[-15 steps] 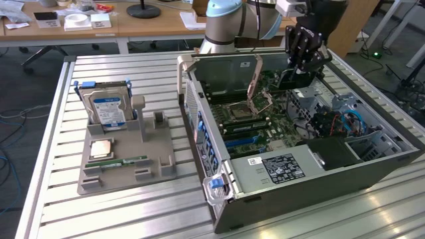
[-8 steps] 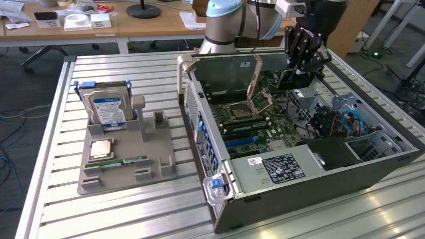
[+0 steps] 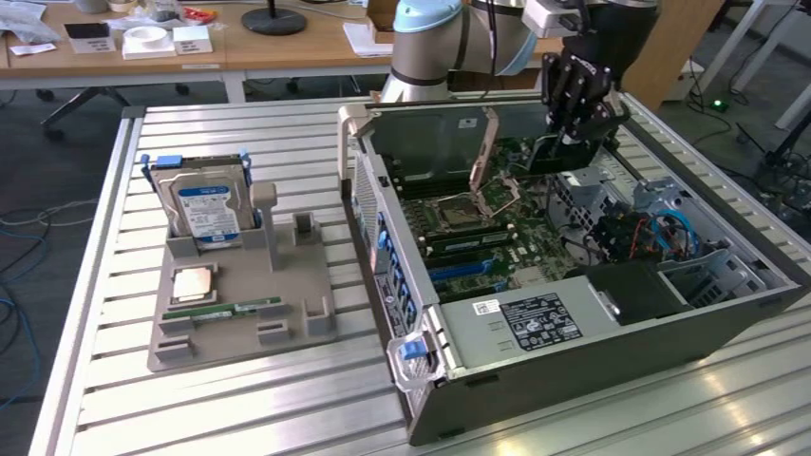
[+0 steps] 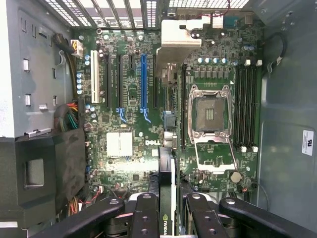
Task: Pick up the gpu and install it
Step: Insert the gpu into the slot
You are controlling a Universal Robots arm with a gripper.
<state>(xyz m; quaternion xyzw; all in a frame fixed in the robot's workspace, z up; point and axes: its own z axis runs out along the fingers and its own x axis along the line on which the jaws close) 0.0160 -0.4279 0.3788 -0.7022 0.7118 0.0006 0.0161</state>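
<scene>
Black fingers grip the gpu edge-on; exterior view: above the case.

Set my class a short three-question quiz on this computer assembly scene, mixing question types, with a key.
1. True or false: the gripper is shut on the gpu.
2. Multiple choice: the hard drive stands in A) the grey tray, B) the computer case, C) the gripper.
3. Fill in (empty or filled): the processor socket on the motherboard is ____.
Key: 1 true; 2 A; 3 empty.
</scene>
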